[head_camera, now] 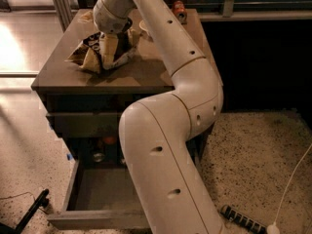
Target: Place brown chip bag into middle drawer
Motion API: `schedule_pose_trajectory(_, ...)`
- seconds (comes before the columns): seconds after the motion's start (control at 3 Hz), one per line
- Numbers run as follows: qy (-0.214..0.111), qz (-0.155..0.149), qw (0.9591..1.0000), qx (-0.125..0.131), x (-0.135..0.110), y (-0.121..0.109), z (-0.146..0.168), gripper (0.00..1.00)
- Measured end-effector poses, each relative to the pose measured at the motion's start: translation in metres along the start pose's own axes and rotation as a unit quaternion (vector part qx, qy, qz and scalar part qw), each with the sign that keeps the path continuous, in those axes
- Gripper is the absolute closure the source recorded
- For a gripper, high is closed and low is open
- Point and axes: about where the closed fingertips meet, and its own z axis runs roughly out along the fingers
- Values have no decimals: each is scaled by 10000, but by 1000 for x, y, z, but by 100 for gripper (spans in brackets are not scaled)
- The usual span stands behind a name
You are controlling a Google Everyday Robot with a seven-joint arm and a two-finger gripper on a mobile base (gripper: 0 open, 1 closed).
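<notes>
Where the white robot arm (170, 130) reaches over the cabinet top (131, 77), we find the gripper (111, 47) set down on the brown chip bag (124, 51), near the top's left half. We cannot tell whether the gripper is closed on the bag or merely resting against it; the wrist housing covers the contact point. We note the bag lies crumpled on the cabinet top, its tan-yellow end toward the left front edge and its dark panel with white lettering under the wrist.

We record the middle drawer (102, 191) pulled well out at the foot of the cabinet, its flat grey floor bare where it shows and its right part hidden by the arm. Above it, a closed drawer front (83, 123) sits just under the top.

We also note a white bowl (145, 28), partly hidden by the arm, just right of the bag, and a red-orange can (179, 9) toward the back right. On the speckled floor (253, 155) at right lie a white cable (292, 179) and a black power strip (241, 218).
</notes>
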Motion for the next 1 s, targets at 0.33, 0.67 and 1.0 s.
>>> schedule_pose_trajectory(0.33,0,0,10000,0,0,0,0,18)
schedule_pose_trajectory(0.67,0,0,10000,0,0,0,0,50)
schedule_pose_trajectory(1.0,0,0,10000,0,0,0,0,81)
